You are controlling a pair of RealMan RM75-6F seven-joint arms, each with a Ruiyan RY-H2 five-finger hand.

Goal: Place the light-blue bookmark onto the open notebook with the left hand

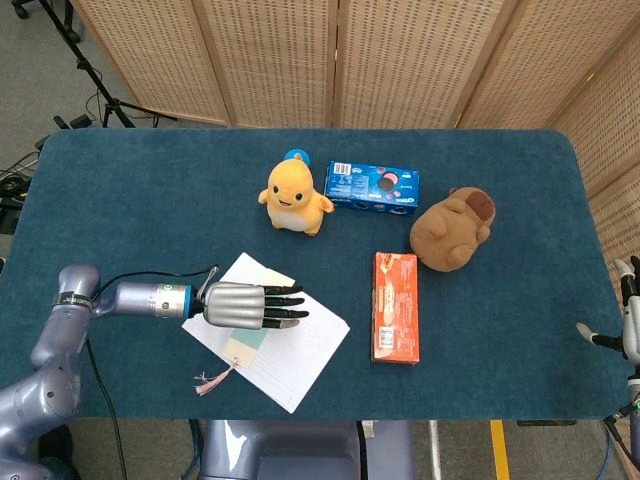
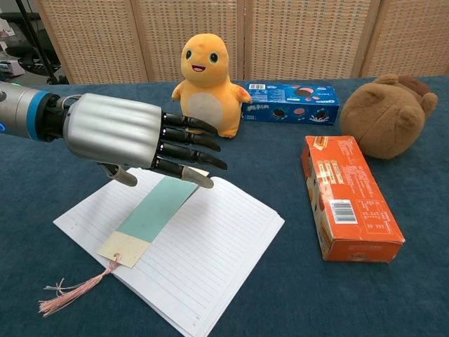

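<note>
Blue table [image 1: 150, 200], bookmark [image 2: 151, 214] lying flat on open notebook [image 2: 203, 260], long axis diagonal, tassel end toward near-left; left hand [image 2: 116, 133] hovers above its far end, fingers [image 2: 200, 144] spread, holding nothing.
</note>
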